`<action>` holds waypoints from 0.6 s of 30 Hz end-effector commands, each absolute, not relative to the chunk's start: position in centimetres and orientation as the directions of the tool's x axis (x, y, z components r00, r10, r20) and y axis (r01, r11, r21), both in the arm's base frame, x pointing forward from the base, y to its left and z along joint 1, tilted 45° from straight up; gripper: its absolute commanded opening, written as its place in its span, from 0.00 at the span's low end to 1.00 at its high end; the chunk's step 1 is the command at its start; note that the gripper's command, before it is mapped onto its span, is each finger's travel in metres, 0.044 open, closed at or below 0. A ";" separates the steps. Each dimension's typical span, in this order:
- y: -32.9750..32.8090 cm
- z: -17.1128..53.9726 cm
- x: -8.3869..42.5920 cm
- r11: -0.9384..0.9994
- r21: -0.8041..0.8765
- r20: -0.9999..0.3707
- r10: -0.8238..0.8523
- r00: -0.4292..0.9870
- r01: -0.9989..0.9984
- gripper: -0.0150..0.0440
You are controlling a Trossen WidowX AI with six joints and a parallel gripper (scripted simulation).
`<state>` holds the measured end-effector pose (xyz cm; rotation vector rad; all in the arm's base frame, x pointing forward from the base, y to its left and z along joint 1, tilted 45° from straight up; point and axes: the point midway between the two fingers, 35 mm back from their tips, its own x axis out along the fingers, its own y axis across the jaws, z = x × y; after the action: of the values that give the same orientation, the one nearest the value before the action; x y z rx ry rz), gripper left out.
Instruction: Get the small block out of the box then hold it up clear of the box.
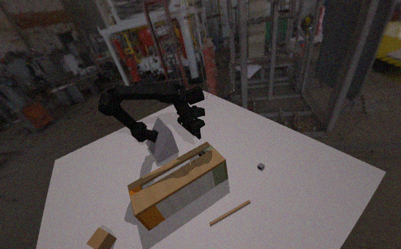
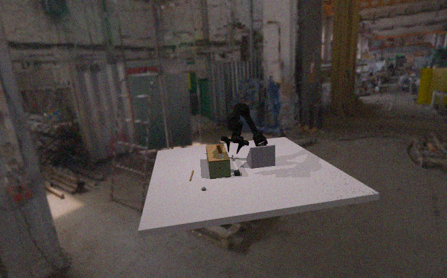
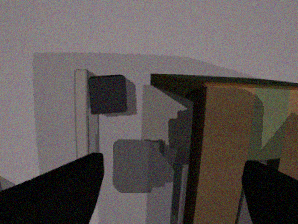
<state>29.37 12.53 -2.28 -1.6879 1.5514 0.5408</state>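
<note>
The box point(image 1: 176, 182) point(image 2: 219, 168) point(image 3: 225, 135) stands upright, with a slotted wooden top, an orange end and a green end. A small dark block point(image 2: 236, 172) point(image 3: 108, 94) lies on the table just behind the box, near its green end, beside a pale rail point(image 3: 81, 112). No block shows through the clear front. My gripper point(image 1: 199, 135) point(image 2: 233, 152) point(image 3: 173, 168) is open and empty, above and behind the green end. In the wrist view one finger is over the table by the rail, the other over the box top; the dark block is beyond the fingertips.
A grey wedge point(image 1: 164, 143) point(image 2: 262, 156) stands behind the box, close to the arm. A tiny grey cube point(image 1: 260, 167) point(image 2: 203, 188) lies beyond the green end. A thin wooden stick point(image 1: 229, 213) point(image 2: 191, 175) lies in front. A wooden block point(image 1: 98, 237) lies past the orange end.
</note>
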 end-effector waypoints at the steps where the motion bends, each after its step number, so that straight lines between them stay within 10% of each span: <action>1: 13.4 -3.2 28.8 -0.593 0.351 -0.677 -0.696 0.241 -0.725 0.74; 10: 14.1 -3.4 28.5 -0.701 0.678 -0.640 -0.712 0.291 -0.223 0.74; 18: 14.1 -3.4 28.5 -0.698 0.688 -0.638 -0.712 0.293 -0.199 0.74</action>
<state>28.78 13.87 -2.99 -2.6779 1.2569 1.6241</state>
